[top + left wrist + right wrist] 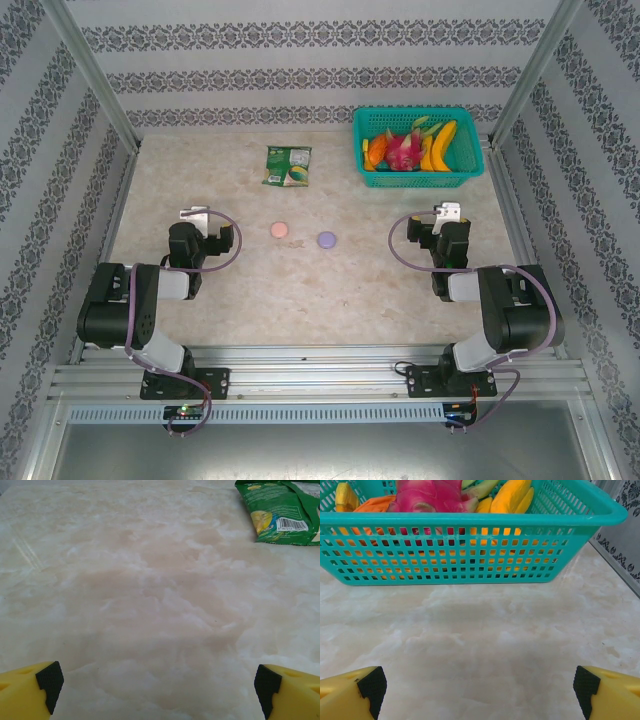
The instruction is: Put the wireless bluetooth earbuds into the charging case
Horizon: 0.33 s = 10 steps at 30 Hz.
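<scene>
Two round coin-like charging cases lie shut on the marble table in the top view: a pink case (279, 229) and a lilac case (326, 240) just right of it. No earbuds show outside them. My left gripper (195, 214) rests left of the pink case, open, with only bare table between its yellow fingers (30, 692). On the right side my right gripper (447, 212) is also open and empty, its fingers (607, 690) wide apart, facing the basket.
A teal basket (418, 147) of fruit stands at the back right, close ahead of the right gripper (480, 700). A green snack packet (287, 166) lies at the back centre, seen at the upper right of the left wrist view (282, 510). Metal frame posts border the table.
</scene>
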{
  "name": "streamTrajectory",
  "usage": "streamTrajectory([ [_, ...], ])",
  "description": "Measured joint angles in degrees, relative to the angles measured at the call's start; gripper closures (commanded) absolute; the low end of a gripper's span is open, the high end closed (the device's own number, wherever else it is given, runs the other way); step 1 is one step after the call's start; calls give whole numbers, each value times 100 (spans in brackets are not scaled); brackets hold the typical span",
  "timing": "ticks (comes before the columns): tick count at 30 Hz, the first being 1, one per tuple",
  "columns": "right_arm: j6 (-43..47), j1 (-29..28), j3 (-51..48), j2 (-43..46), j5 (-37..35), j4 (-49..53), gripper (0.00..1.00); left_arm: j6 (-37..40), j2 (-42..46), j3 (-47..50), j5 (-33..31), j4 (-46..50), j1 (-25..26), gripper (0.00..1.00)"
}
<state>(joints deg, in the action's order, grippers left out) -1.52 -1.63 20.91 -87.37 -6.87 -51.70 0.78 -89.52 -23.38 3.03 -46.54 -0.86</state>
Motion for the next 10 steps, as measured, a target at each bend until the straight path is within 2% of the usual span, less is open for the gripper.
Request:
streamTrajectory([
  [10,0,2,11,0,103,52,2,-20,0,-2,2,0,0,0],
])
